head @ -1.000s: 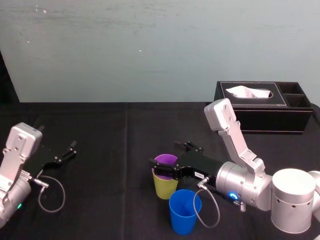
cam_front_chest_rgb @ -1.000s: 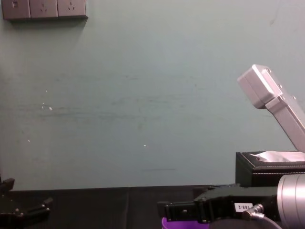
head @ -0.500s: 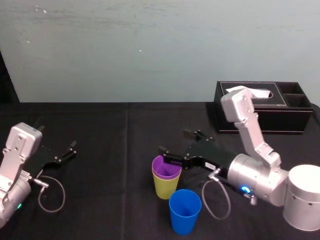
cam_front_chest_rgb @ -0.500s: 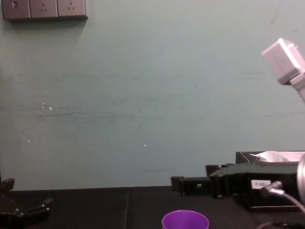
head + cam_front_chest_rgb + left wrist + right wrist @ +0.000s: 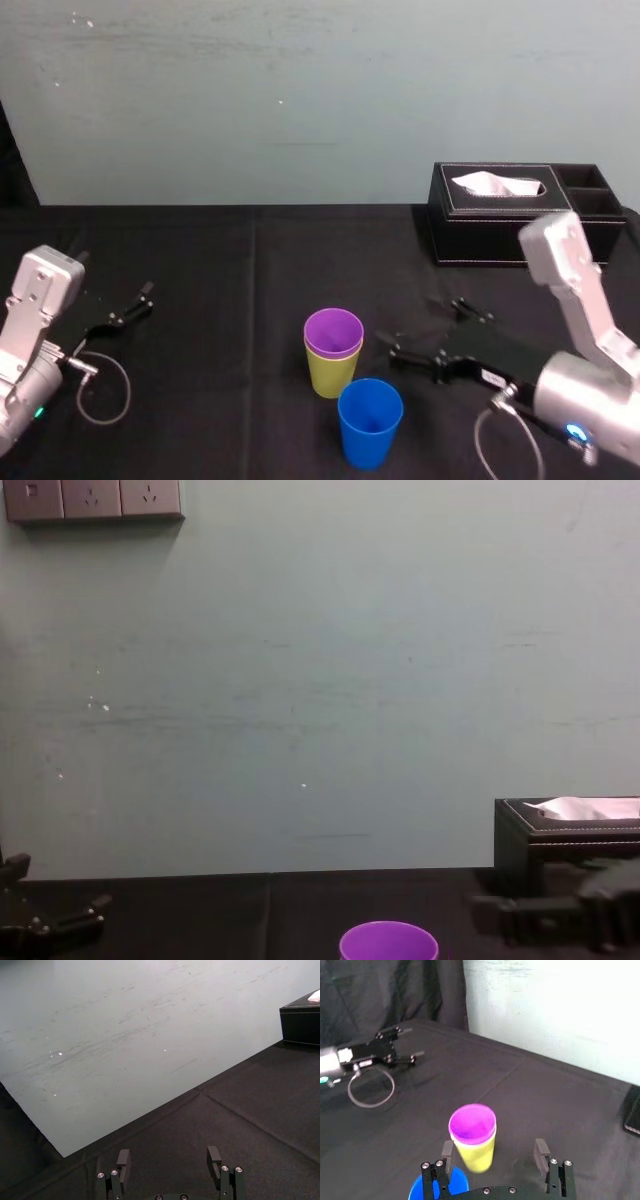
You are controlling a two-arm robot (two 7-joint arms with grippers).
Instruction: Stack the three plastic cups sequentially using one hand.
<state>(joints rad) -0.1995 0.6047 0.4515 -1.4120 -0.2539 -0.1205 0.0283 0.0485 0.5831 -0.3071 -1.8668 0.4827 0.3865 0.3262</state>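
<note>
The black metal right claw (image 5: 428,328) had pulled back toward the robot's right. A second before, its fingers sat at the rim of the nested pair of cups; now it hung low over the tabletop, apart from them, with its jaws spread wide and nothing held. The right wrist view showed the claw (image 5: 493,1152) with the cups beyond its open fingers. The cups had not shifted, and the left claw (image 5: 128,308) lay where it had been, parked at the left side of the tabletop, its jaws also open and empty (image 5: 169,1157).

The tabletop (image 5: 220,260) was covered in black cloth with a faint crease running across it. Behind it stood a pale green wall (image 5: 300,100), scuffed in places, with a row of grey sockets (image 5: 92,498) high at its left in the chest view. A dark curtain (image 5: 395,990) hung beside the wall. A black leather tissue box (image 5: 500,240) with white tissue sat at the back right.

The purple tapered plastic cup (image 5: 333,333) stood upright inside the yellow-green plastic cup (image 5: 328,375), only its rim and a narrow band showing above it, near the middle of the tabletop. The bright blue plastic cup (image 5: 370,420) stood upright and empty just beside them, toward the robot and slightly right, not yet stacked.
</note>
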